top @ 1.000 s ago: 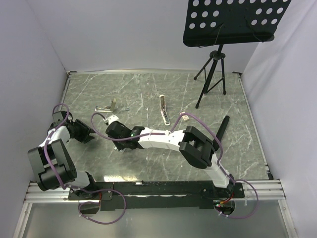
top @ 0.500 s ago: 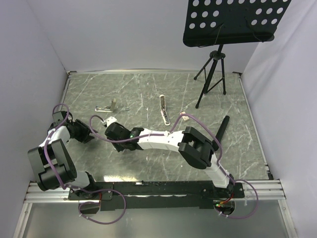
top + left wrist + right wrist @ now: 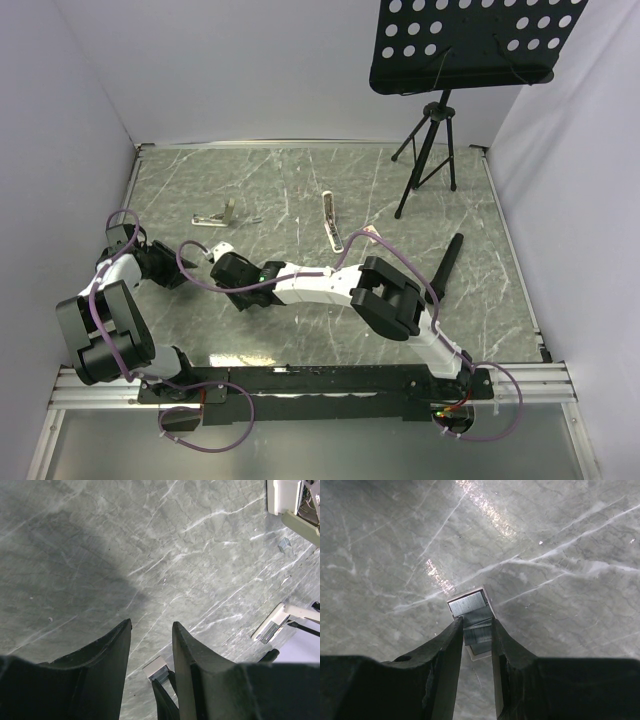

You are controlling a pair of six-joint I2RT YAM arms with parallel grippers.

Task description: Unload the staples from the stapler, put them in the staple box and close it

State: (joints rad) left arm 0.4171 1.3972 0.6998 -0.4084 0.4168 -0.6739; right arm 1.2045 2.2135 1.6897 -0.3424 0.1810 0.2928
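Note:
Two cream-white staplers lie open: a long one (image 3: 331,221) at mid-table and a hinged one (image 3: 214,217) at the far left. Both show in the left wrist view, the long one and the hinged one (image 3: 292,500). My right gripper (image 3: 477,621) is shut on a silvery ribbed strip of staples (image 3: 468,604) in a small white-rimmed holder, low over the table. In the top view it (image 3: 219,252) is reaching left. My left gripper (image 3: 151,625) is open and empty, with the held piece (image 3: 158,668) just in front of it.
A black tripod stand (image 3: 428,150) with a perforated black desk stands at the back right. A black rod (image 3: 447,262) lies right of the right arm. A tiny metal bit (image 3: 284,544) lies near the hinged stapler. White walls close the table's sides.
My right gripper has moved lower with its held piece. The left arm has hardly moved.

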